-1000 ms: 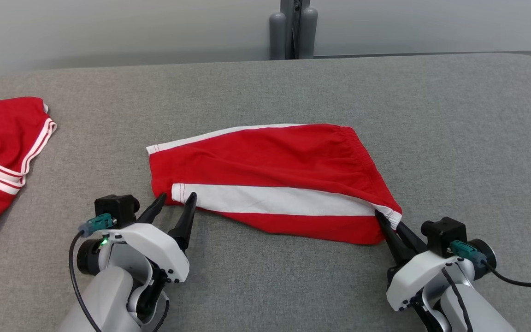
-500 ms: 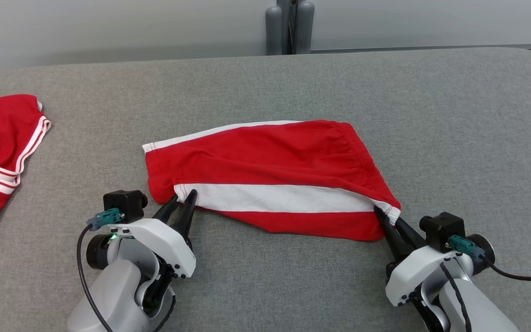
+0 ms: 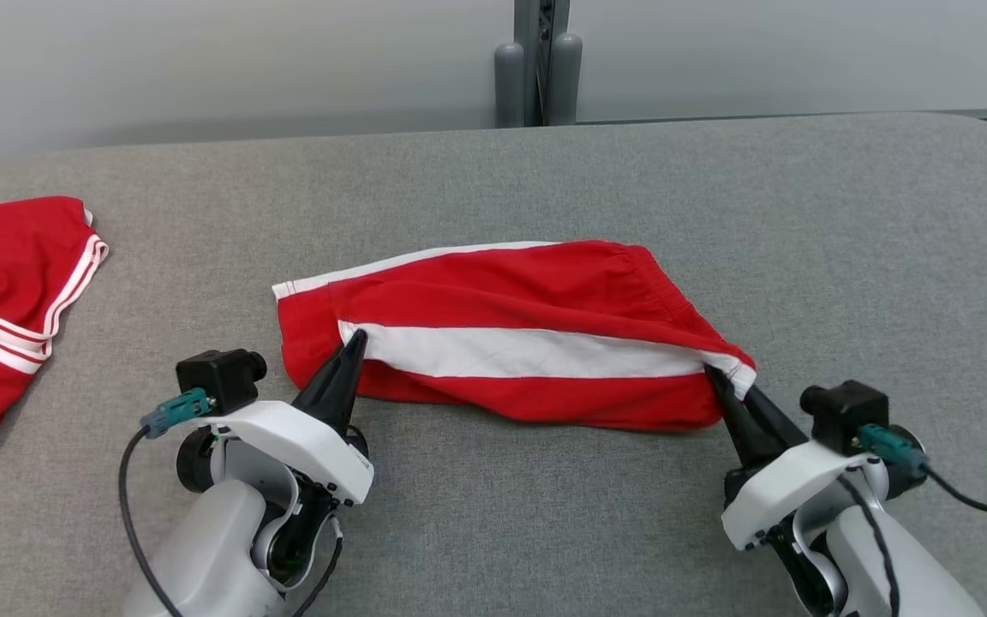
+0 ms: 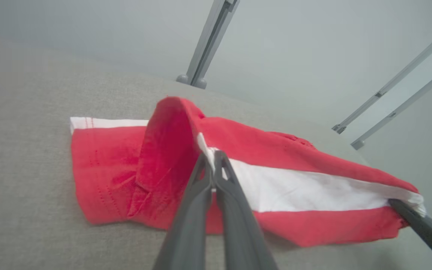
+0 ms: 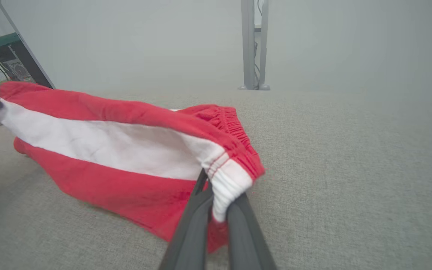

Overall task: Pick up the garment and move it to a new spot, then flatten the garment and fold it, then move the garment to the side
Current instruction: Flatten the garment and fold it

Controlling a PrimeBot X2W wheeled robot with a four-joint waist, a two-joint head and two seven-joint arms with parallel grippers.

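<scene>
A grey fabric-covered table (image 3: 493, 171) runs across the head view beneath a pale wall, with a grey post (image 3: 532, 60) at top centre. The red garment (image 3: 528, 291), shorts with a broad white stripe, lies at mid-frame. My left gripper (image 3: 355, 338), at lower left, is pinched tight on the stripe's left end at the leg hem. My right gripper (image 3: 720, 377), at lower right, is clamped on the waistband corner. A second red piece of clothing (image 3: 5, 274) lies at the left edge, well apart.

In the left wrist view, my left fingers (image 4: 201, 180) meet at mid-frame around the hem, which stands up in a peak. The garment stretches to the lower right, where my right gripper's dark finger holds its far end.

In the right wrist view, my right fingers (image 5: 197, 210) close on the white ribbed waistband end at lower centre. The garment sags away toward the upper left, its lower edge on the table.
</scene>
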